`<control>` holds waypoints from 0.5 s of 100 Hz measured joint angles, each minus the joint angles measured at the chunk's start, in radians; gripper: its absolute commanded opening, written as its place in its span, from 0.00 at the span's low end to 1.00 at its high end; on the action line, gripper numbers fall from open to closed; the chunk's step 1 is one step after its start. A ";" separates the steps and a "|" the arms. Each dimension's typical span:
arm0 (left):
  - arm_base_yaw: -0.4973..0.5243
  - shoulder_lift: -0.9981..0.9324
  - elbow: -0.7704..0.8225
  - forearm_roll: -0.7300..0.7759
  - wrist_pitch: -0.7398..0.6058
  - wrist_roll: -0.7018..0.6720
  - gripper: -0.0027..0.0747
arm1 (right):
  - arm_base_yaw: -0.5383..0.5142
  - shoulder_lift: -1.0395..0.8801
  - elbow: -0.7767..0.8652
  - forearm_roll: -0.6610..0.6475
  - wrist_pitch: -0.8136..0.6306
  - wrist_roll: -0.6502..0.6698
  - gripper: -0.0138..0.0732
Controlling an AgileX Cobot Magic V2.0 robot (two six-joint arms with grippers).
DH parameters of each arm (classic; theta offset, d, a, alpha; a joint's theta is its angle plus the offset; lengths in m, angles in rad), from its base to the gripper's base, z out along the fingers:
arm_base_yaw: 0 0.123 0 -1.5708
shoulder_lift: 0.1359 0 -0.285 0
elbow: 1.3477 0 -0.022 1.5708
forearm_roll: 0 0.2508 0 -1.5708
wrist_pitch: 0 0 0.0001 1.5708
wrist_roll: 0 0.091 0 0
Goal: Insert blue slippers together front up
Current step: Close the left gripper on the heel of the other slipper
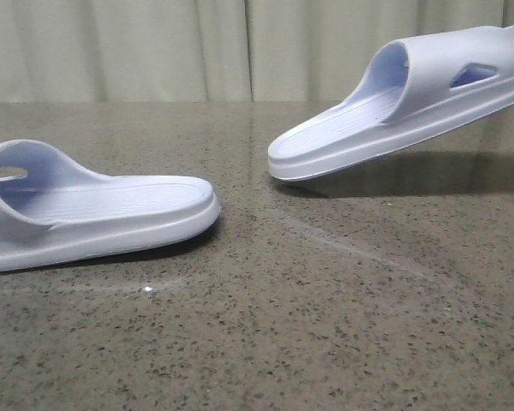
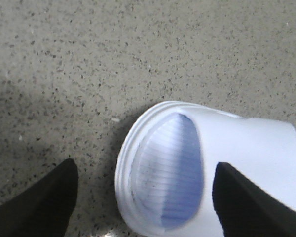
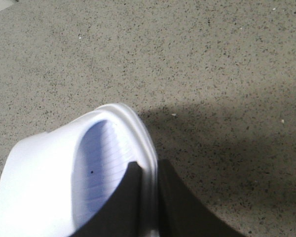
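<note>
The pale blue-white moulded foam slipper lying on the speckled stone tabletop (image 1: 343,325) (image 1: 94,210) loses its toe end at the front view's edge. The raised matching slipper (image 1: 394,107) is cropped likewise, its holder unseen there. Both wrist views cut the slippers' rear parts.

No readable text in any view — no brand, label, number or sign. Slippers (image 1: 94,214) show only moulded ribbing on the footbeds — no lettering to make out. Speckled table (image 1: 325,325) unmarked.
</note>
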 measured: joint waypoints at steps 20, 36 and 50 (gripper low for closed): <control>0.045 0.000 0.048 -0.046 -0.008 0.000 0.69 | 0.000 0.000 0.000 0.000 0.000 0.000 0.04; 0.070 0.000 0.054 -0.104 -0.016 0.018 0.68 | 0.000 0.000 0.000 0.000 0.000 -0.002 0.04; 0.072 0.000 0.054 -0.181 -0.029 0.052 0.68 | 0.000 0.000 0.000 0.000 -0.002 -0.004 0.04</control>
